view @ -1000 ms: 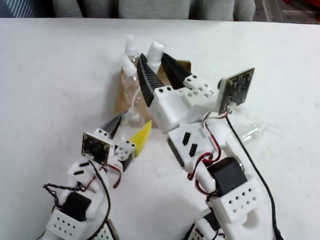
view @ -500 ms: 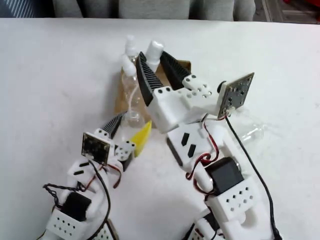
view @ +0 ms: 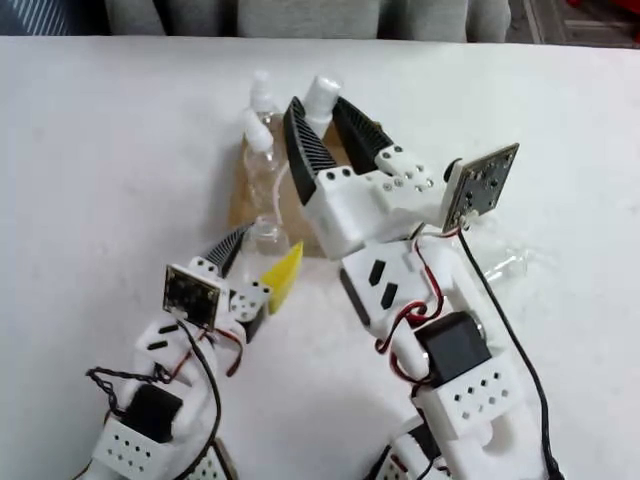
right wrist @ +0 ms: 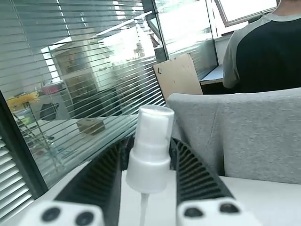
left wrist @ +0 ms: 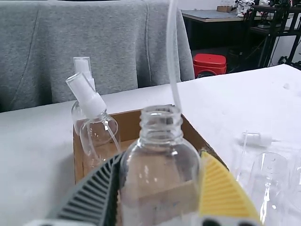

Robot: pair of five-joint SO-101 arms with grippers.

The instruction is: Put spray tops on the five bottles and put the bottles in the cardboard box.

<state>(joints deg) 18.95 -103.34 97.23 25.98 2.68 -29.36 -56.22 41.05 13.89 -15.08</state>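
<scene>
spray top (right wrist: 149, 155) clamped betw. r gripper (right wrist: 149, 141) jaws

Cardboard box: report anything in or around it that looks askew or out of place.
In the cardboard box, the nearer capped bottle leans, its spray top tilted, while the bottle behind stands upright. On the table beside the box, a loose spray top and an uncapped bottle lie on their sides.

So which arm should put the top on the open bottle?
The right, I think. Its jaws hold a spray top, and its tube hangs just over the neck of the bottle held in the left jaws.
</scene>
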